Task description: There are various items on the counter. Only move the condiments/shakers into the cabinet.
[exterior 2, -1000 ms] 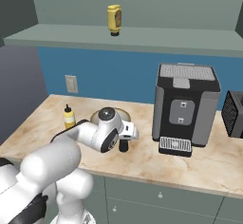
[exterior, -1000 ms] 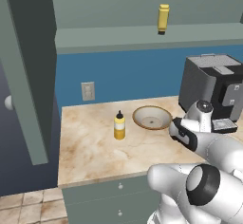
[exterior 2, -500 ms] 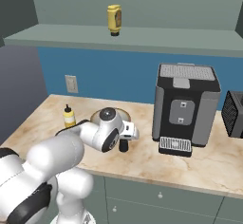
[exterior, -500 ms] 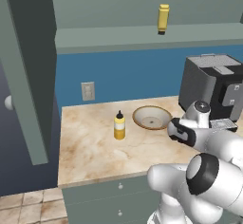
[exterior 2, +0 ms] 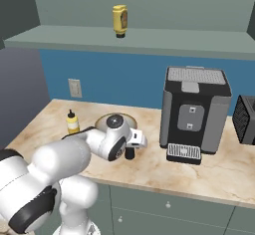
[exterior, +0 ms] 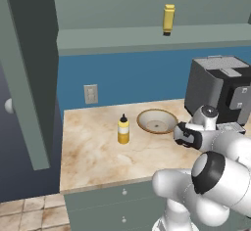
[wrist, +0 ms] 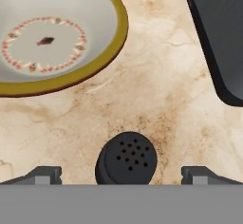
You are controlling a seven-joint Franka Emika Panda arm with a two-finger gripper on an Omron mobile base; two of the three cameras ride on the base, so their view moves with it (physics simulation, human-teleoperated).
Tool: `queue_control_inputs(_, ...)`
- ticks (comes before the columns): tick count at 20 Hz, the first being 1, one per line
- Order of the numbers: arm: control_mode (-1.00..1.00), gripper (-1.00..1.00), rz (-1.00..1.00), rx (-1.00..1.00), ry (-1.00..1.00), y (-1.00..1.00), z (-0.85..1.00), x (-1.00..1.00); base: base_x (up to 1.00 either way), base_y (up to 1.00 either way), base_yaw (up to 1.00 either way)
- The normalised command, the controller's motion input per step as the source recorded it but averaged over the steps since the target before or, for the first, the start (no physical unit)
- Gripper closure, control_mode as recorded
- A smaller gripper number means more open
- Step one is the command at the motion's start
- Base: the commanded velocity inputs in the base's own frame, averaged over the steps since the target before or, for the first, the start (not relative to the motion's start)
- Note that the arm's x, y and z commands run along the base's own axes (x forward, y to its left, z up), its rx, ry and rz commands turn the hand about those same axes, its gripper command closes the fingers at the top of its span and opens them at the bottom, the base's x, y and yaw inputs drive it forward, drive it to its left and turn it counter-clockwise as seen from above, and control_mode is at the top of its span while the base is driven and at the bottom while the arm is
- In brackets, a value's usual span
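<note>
**Gripper spread wide above black shaker; one bottle on shelf, one on counter**

The cabinet (exterior: pixel 147 34) presents a long grey-green shelf above the blue wall, with its tall door (exterior: pixel 29 78) standing open at the left of the left base view. The counter (exterior 2: pixel 209 172), a beige marbled slab, runs below over drawers with knobs. The coffee machine (exterior 2: pixel 195 112) stands upright on the counter toward the right. The white arm reaches low over the slab, between the machine and the bowl (wrist: pixel 52 38).

The bowl, shallow and round with a tan rim, sits on the counter just beside the machine and apart from it. The plain yellow bottle (exterior 2: pixel 119 20) stands on the cabinet shelf. The squeeze bottle (exterior: pixel 123 130), yellow with a black nozzle, stands upright on the counter to the left of the bowl, near it but not touching.

The black shaker (wrist: pixel 126 158) stands upright on the counter, perforated top facing the hand camera. The gripper (wrist: pixel 121 174) hangs directly over it, jaws fully spread, one fingertip on either side and both clear of the shaker.
</note>
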Motion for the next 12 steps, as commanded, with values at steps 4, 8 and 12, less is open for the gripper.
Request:
queue_control_inputs(4, -1.00, -1.00, 0.00, 0.00, 0.00, -0.05, -0.08, 0.00, 0.00, 0.00, 0.00)
queue_control_inputs(8, -1.00, -1.00, 0.00, 0.00, 0.00, 0.00, -0.10, 0.00, 0.00, 0.00, 0.00)
queue_control_inputs(12, -1.00, -1.00, 0.00, 0.00, -0.01, 0.00, -0.03, 0.00, 0.00, 0.00, 0.00)
